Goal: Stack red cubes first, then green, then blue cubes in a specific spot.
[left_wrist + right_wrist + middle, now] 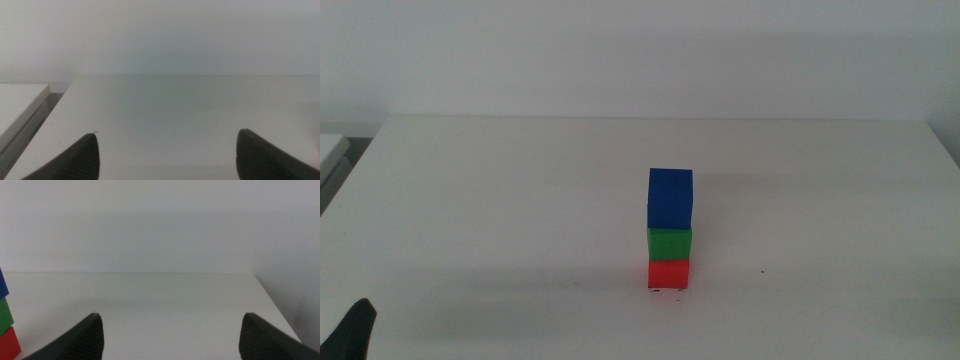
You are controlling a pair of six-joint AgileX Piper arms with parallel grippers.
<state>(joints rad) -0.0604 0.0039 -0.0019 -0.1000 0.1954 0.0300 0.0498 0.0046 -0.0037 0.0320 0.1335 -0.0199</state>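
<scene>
While stacked, cubes (669, 230) stand apart from left pincer (355, 330).

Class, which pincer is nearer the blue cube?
Right, probably: the blue cube shows beside the right pincer; the left pincer waits at the near left corner of the table.

White table (500, 200), matte surface. Red cube (668, 274) rests directly on it, over small black pen marks (667, 291). A lone black speck (763, 271) lies nearby.
</scene>
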